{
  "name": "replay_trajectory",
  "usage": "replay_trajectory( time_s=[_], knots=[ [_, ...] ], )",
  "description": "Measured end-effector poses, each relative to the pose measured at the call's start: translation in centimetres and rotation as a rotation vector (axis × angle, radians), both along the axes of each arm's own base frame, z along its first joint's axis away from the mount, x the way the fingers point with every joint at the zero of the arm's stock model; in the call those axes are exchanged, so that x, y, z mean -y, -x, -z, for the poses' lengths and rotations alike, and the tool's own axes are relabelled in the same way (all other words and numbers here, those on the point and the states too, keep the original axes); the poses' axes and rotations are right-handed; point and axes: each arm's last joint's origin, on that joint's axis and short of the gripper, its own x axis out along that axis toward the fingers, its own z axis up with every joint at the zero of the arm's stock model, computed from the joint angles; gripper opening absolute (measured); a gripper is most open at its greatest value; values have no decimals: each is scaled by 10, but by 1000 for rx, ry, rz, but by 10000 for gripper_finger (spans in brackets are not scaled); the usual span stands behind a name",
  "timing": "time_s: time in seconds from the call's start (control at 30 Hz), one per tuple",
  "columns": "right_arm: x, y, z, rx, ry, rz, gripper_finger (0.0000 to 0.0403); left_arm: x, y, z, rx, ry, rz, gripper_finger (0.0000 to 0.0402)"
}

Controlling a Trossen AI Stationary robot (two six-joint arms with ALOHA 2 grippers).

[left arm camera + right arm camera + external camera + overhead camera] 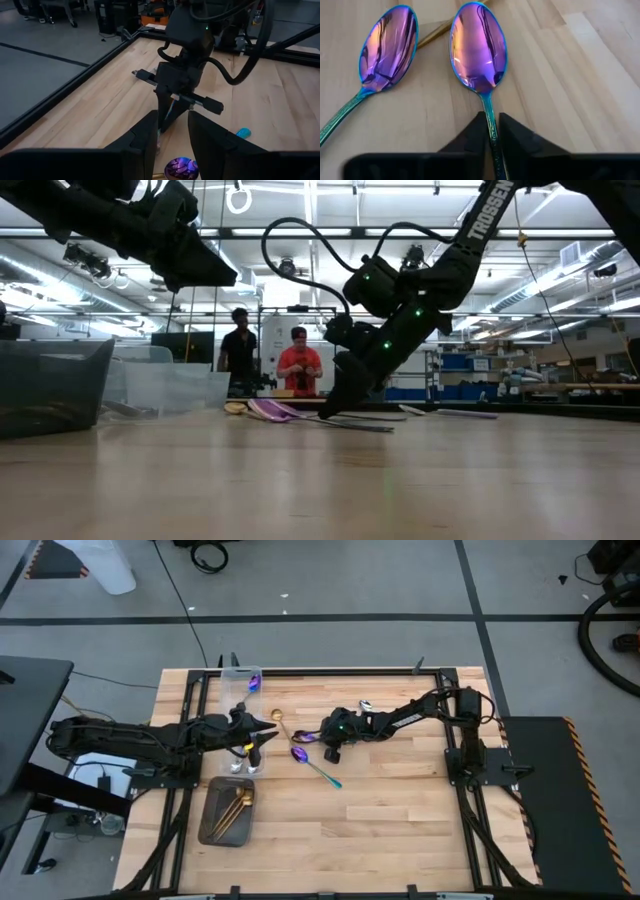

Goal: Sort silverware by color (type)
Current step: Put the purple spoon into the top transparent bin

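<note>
Pinching a purple spoon by its teal handle, the right gripper has its tips down at the bench near the middle, a little toward the far edge. Its two fingers sit tight on either side of the slim handle just below the bowl, which lies face up on the wood. A second purple spoon lies just beside the first, bowl also up, its handle angling away; a gold handle shows between the two bowls. From above, the free purple spoon points its teal handle toward the near right corner, and a gold spoon rests just beyond it, toward the far edge.

The left gripper hangs above the bench beside the bin, its fingers parted with nothing between them, aimed at the right gripper.

The clear bin stands at the far edge, left of centre, with one purple spoon in its far end. A silver spoon lies behind the right arm toward the far edge. The dark tray sits near the left part of the near side and holds several gold spoons.

Two people stand in the room beyond the bench.
</note>
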Motion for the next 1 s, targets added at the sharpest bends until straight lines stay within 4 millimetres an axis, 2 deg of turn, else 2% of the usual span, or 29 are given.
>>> replay_trajectory(
  time_s=[0.1,0.27,0.4,1.0],
  knots=[
    [0,0,0,-3,0,0,18,0,0,0,3,-1,0,117],
    [0,0,-2,10,5,12,30,0,0,0,3,-1,0,117],
    [0,3,-11,10,18,21,22,0,0,0,4,-1,0,117],
    [-1,-1,-23,68,43,36,26,0,1,3,-7,61,-19,117]
  ],
)
